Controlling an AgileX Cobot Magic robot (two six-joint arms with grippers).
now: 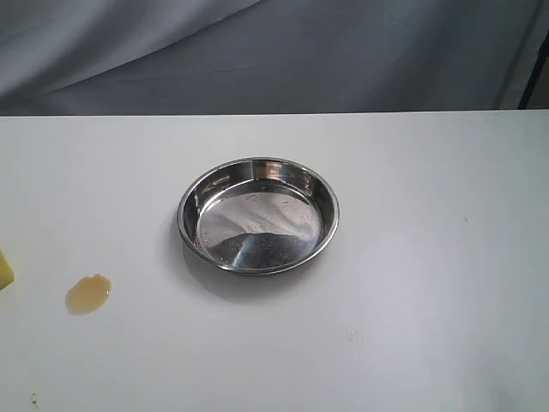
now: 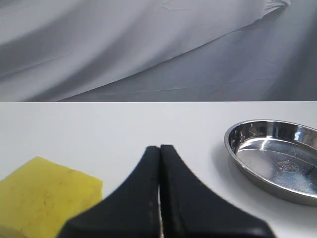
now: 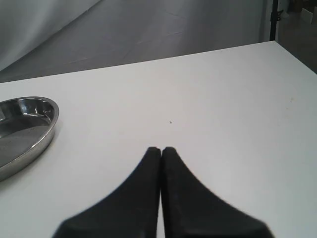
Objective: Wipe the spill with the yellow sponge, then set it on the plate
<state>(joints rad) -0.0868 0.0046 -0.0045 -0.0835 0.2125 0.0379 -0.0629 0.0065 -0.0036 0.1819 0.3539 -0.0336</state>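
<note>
Exterior view: a round steel plate (image 1: pixel 257 225) sits open side up near the middle of a white bench (image 1: pixel 412 300), its bottom mirroring the grey cloth backdrop (image 1: pixel 274 51). Being round, it shows no long axis. The spill (image 1: pixel 87 293), a small amber puddle, lies well apart from the plate at about 8 o'clock from it. The puddle is slightly elongated, with its long axis running roughly from 8 o'clock to 2 o'clock. The yellow sponge (image 1: pixel 4 269) shows only as a sliver at the 9 o'clock edge of the frame, near the spill but not touching it. Too little of it is visible there to tell which way it lies.

The left wrist view shows the left tool (image 2: pixel 159 148) with its two black fingers pressed together and nothing between them. The sponge (image 2: pixel 47 198) lies flat on the bench just beside the tool, one corner turned away toward the backdrop. The plate (image 2: pixel 277 163) sits on the tool's other side, apart from it.

The right wrist view shows the right tool (image 3: pixel 161 149) likewise closed on nothing above bare bench, with the plate's rim (image 3: pixel 47 124) off to one side.
</note>
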